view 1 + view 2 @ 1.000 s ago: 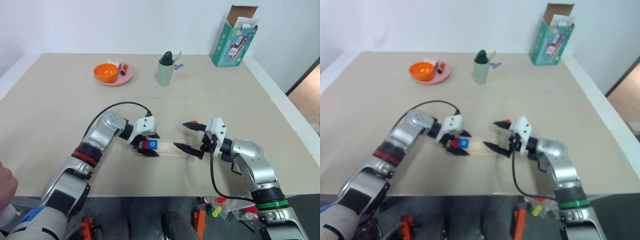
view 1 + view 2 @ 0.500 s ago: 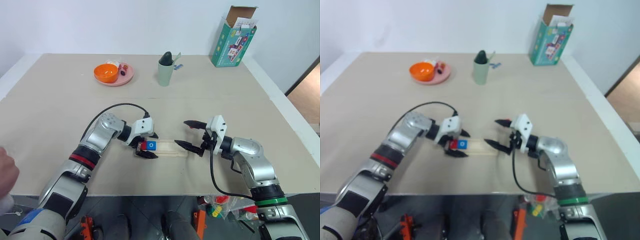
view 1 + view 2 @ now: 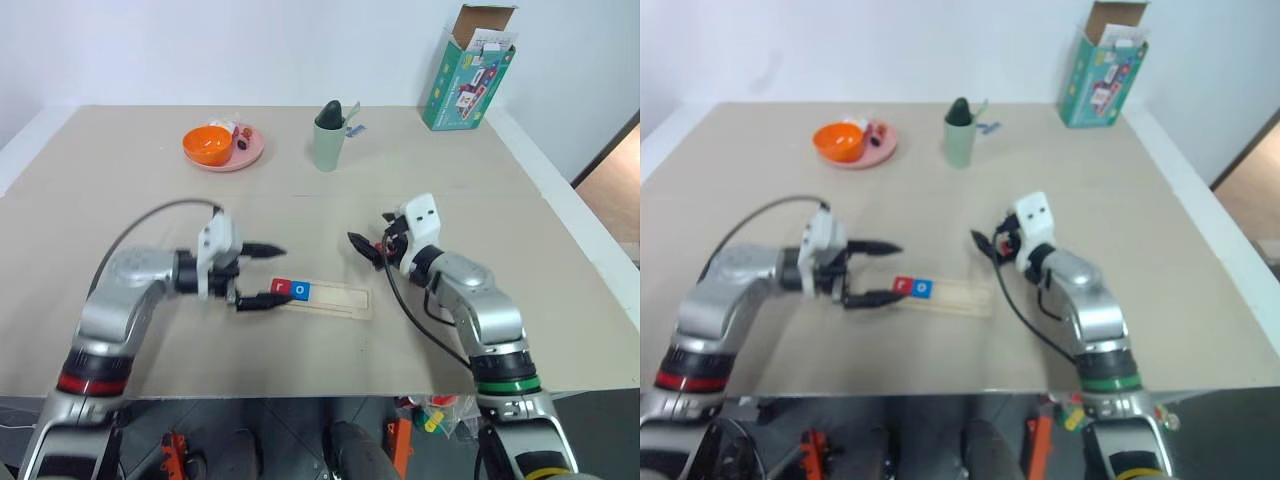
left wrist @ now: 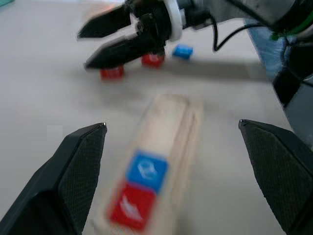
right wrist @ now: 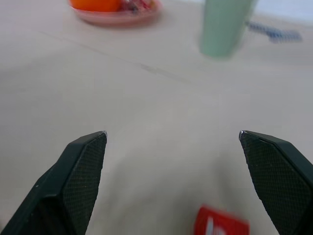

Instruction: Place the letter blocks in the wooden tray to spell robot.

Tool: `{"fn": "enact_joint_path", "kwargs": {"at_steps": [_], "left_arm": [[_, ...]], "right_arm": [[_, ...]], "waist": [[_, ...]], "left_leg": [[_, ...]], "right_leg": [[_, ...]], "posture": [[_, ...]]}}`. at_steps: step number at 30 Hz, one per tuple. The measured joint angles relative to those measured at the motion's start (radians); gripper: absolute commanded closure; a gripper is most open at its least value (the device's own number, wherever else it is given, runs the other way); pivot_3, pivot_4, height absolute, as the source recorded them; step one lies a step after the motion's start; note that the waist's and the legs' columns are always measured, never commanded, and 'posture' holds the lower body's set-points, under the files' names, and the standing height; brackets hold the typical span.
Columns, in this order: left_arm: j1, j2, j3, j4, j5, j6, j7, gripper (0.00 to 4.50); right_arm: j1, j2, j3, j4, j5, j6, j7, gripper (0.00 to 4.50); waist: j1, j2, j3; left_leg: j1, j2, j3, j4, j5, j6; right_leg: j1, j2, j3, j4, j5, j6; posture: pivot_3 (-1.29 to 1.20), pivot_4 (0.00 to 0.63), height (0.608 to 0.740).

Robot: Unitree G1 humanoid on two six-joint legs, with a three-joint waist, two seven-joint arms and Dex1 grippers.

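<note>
Left eye view: wooden tray (image 3: 340, 299) holds two letter blocks (image 3: 292, 289).

The letters on the tray's red block (image 4: 132, 210) and blue block (image 4: 146, 170) read 'r' and 'o'. A loose red block (image 5: 220, 223) is cut by the frame's edge.

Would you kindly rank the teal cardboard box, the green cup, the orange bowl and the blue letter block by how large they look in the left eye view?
1. Teal cardboard box
2. Green cup
3. Orange bowl, close to the cup; both sit far back, so this order is unsure
4. Blue letter block, clearly smallest though nearest the camera
</note>
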Motion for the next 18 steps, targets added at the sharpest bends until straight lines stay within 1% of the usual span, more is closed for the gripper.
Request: {"fn": "enact_joint_path", "kwargs": {"at_steps": [2,4,5,9,13,18], "left_arm": [[0.047,-0.015,0.019,-0.059,-0.014,-0.019,0.047,0.01],[0.092,-0.019,0.031,-0.124,-0.025,-0.037,0.087,0.01],[0.119,-0.023,0.031,-0.152,-0.034,-0.04,0.104,0.01],[0.189,-0.031,0.025,-0.198,-0.051,-0.038,0.158,0.01],[0.2,-0.03,0.024,-0.221,-0.062,-0.038,0.193,0.01],[0.215,-0.023,0.018,-0.228,-0.072,-0.039,0.206,0.01]], "right_arm": [[0.01,0.011,-0.004,-0.005,-0.021,0.034,-0.054,0.0],[0.011,0.025,-0.005,-0.03,-0.035,0.056,-0.092,0.0],[0.013,0.032,-0.006,-0.042,-0.041,0.067,-0.11,0.0],[0.031,0.059,-0.016,-0.051,-0.047,0.111,-0.166,0.0],[0.037,0.087,-0.035,-0.051,-0.042,0.154,-0.206,0.0],[0.036,0.138,-0.083,-0.049,-0.03,0.206,-0.249,0.0]], "waist": [[0.008,0.0,0.0],[0.008,0.0,0.0],[0.006,0.0,0.0],[0.003,0.0,0.0],[0.003,0.0,0.0],[0.001,0.0,0.0]], "left_leg": [[-0.002,-0.002,-0.001,0.001,0.002,-0.003],[-0.001,-0.002,0.001,0.002,0.002,-0.004],[0.0,-0.003,0.002,0.003,0.003,-0.004],[0.003,-0.003,0.002,0.003,0.005,-0.004],[0.003,-0.001,0.002,0.002,0.007,-0.004],[0.004,0.0,0.002,0.001,0.008,-0.004]], "right_leg": [[0.0,-0.002,-0.002,0.0,0.001,0.002],[0.001,-0.003,0.0,-0.002,-0.001,0.01],[0.002,-0.003,0.001,-0.002,0.0,0.011],[0.004,-0.002,0.002,-0.002,0.002,0.009],[0.003,0.0,0.002,-0.002,0.004,0.006],[0.003,0.002,0.002,-0.002,0.005,0.007]], "posture": [[0.0,0.15,0.74],[0.0,0.15,0.74],[0.0,0.15,0.74],[0.0,0.15,0.74],[0.0,0.15,0.74],[0.0,0.15,0.74]]}}
